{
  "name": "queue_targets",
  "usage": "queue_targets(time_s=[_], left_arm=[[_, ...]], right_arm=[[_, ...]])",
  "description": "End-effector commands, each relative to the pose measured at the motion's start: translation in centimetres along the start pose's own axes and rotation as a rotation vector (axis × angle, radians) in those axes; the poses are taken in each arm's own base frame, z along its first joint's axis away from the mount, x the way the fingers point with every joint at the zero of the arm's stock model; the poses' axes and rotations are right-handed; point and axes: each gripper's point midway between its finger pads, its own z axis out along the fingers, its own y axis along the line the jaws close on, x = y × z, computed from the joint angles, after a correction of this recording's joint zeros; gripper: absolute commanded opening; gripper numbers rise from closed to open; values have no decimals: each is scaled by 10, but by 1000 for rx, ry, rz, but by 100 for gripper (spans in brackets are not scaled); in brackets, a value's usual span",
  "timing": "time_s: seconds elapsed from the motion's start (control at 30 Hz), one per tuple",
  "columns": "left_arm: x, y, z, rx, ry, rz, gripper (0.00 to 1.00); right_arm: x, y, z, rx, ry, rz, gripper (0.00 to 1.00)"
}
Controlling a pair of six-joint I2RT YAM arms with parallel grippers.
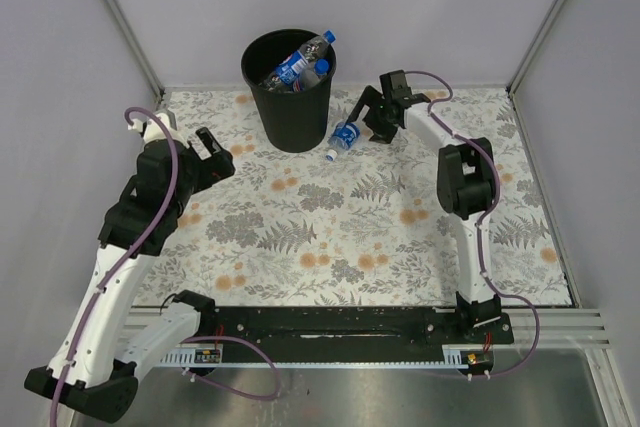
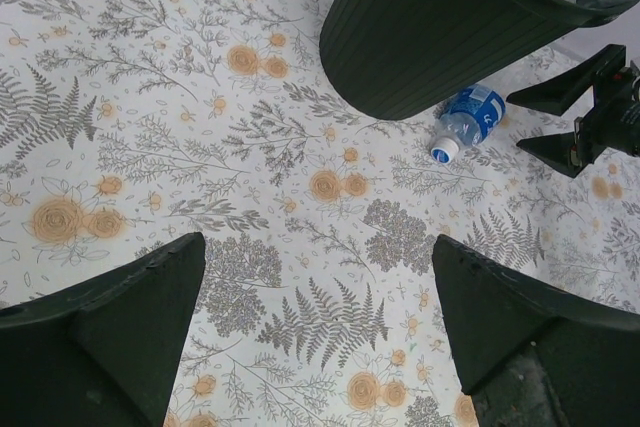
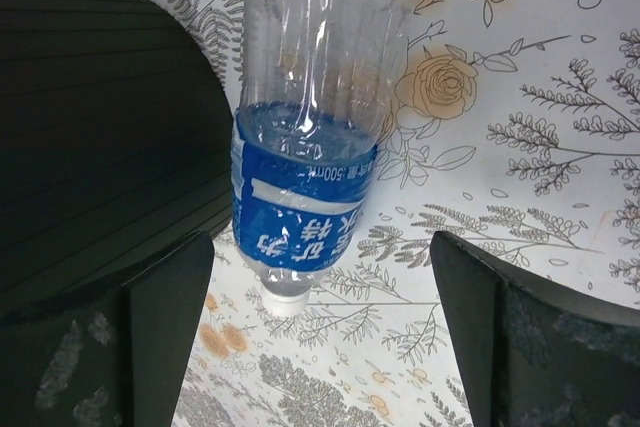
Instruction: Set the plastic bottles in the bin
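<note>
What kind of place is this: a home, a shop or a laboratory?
Probably a laboratory test bench: two robot arms bolted to a metal rail, plain white panels in a metal frame around the table, and a black bin of bottles.

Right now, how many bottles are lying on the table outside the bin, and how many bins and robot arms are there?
Bottle on the table: 1
Bin: 1
Robot arms: 2, the left arm and the right arm
Total: 4
</note>
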Motion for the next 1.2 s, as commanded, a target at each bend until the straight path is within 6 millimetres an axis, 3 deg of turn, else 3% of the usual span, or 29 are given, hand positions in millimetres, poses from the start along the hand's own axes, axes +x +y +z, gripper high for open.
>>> queue_targets(time_s=[0.0,0.23,0.53,0.77,0.83,0.97,1.1,1.17], left_arm=[[3,2,0,-2,-4,-18,99],[0,7,7,-60,4,-1,99],[-11,8,4,-76,-22,19,99],[-4,11,8,-88,-2,23,99],[-5,12,7,-90,-7,24,99],[-6,15,5,-103,-16,32,99],[-11,15,3,-107,-30,38,99],[-13,17,0,-109,-35,43,99]], right_arm=[[-9,9,4,-18,-9,10,99],[-9,3,19,13,-7,21,99],[-9,10,33,14,6,22,89],[1,12,47,9,39,36,88],[3,14,50,17,40,30,82],[2,23,39,24,-7,-30,61],[3,13,20,57,-37,-44,33],[-2,13,1,45,-70,-50,26]])
